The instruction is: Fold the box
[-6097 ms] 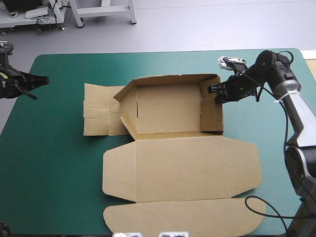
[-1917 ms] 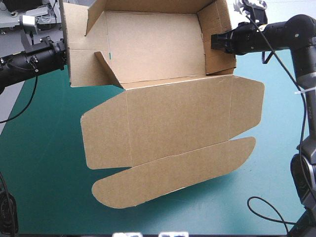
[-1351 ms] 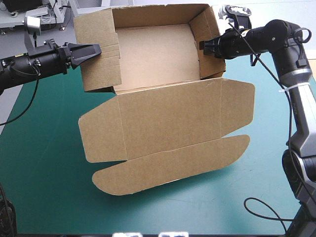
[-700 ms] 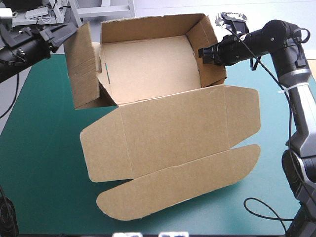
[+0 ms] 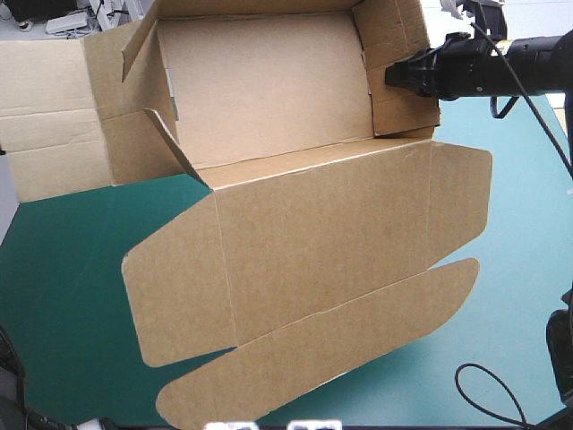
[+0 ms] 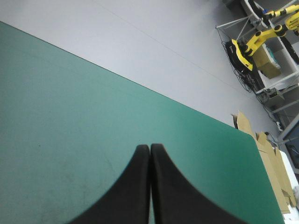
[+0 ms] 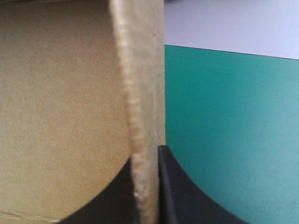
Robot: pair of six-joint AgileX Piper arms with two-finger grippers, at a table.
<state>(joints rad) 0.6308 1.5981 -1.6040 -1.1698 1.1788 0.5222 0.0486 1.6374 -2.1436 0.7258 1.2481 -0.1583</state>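
Note:
The brown box (image 5: 269,81) hangs tilted above the teal-green table (image 5: 63,287), its tray open toward the high view. The long lid (image 5: 322,233) and its rounded tuck flap (image 5: 313,358) hang down in front. The left end flap (image 5: 54,116) is spread out flat to the left. My right gripper (image 5: 394,76) is shut on the box's right wall (image 7: 140,70), whose edge runs between the black fingers (image 7: 175,186). My left gripper (image 6: 149,146) is shut on nothing, with only bare table cover ahead of it. The box hides it in the high view.
The left wrist view shows more brown board (image 6: 268,151) lying past the table's edge. The table's edge (image 6: 154,88) crosses ahead of the left gripper, with grey floor beyond it. Teal-green cover shows below the hanging lid at the front left and right.
The box has risen and come nearer the high camera. Its left flap, standing up just before, now lies spread out to the left. The left gripper has gone out of sight in the high view.

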